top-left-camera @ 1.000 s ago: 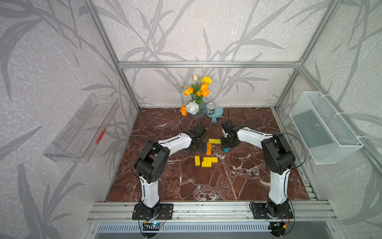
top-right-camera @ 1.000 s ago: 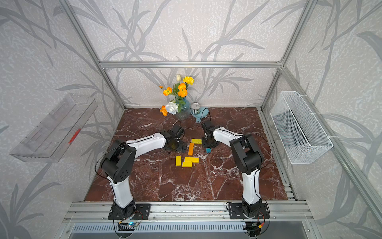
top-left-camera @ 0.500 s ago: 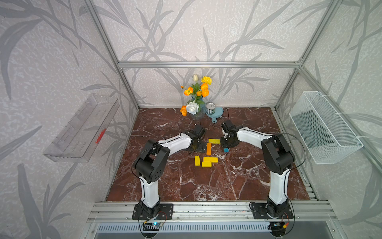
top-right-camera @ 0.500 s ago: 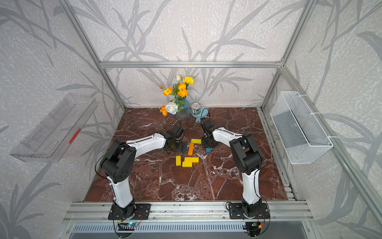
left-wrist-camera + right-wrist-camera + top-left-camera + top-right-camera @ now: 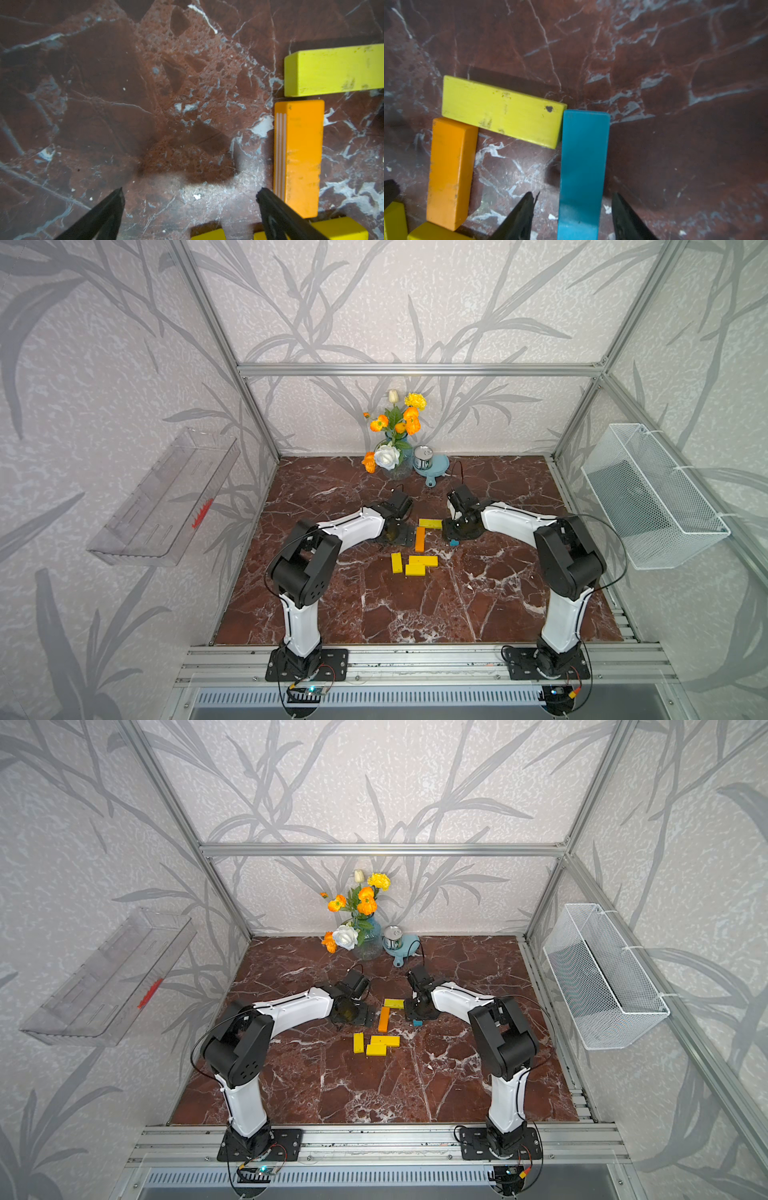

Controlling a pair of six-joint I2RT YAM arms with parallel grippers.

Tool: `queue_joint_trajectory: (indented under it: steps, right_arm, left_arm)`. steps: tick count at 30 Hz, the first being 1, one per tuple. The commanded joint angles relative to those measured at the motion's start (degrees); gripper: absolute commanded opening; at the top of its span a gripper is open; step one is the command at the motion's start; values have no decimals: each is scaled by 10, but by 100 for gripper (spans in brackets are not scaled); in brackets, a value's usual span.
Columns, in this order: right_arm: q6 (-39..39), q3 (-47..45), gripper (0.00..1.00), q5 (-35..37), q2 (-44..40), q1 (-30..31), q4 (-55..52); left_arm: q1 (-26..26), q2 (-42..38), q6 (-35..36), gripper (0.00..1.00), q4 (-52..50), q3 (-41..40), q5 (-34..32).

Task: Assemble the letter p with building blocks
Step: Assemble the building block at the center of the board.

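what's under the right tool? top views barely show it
A teal-blue flat rectangular bar lies flat on the red marble tabletop between the right tool's open jaws, neither touching it. In a top view only one end shows; the tool covers the rest.

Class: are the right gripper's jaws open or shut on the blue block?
Open. The right gripper straddles the blue block, a gap showing either side.

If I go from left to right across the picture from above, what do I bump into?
Clear shelf, left arm, orange block, right arm, wire basket.
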Motion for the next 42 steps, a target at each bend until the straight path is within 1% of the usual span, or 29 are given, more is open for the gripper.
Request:
queue_joint_trajectory:
  steps: [1,5,10,13,17,18,23,26,30,37,42]
  right_arm:
    - [12,-24,60,-7,-67,-5,35]
    - [11,-39,60,-9,-124,-28,35]
    - [-23,-20,60,1,-111,-62,-14]
    - [-27,-29,59,-4,-105,-69,-9]
    - [-29,-37,59,-5,-105,-69,-3]
    - [-29,-39,59,-5,-90,-69,-2]
    - [-33,-42,59,0,-81,-69,-3]
    - [-34,-38,58,14,-66,-70,-17]
    - [-36,-36,58,22,-48,-71,-21]
    - [-51,-18,57,22,-14,-68,-48]
    - [-57,-11,57,27,-8,-46,-53]
  left_arm:
    - [3,-8,-4,100,-4,-8,2]
    - [2,-4,-6,100,-1,-10,3]
    - [0,6,-9,100,4,-12,11]
    - [-5,6,-9,99,13,-15,22]
    - [-15,1,-9,99,13,-13,13]
    - [-16,1,-9,99,12,-12,10]
    - [-19,23,-9,99,4,-1,-1]
    - [-24,29,-10,99,-9,7,-24]
    - [-24,24,-13,100,-2,0,-43]
    - [-23,31,-18,100,10,3,-31]
    - [-23,31,-18,100,14,3,-28]
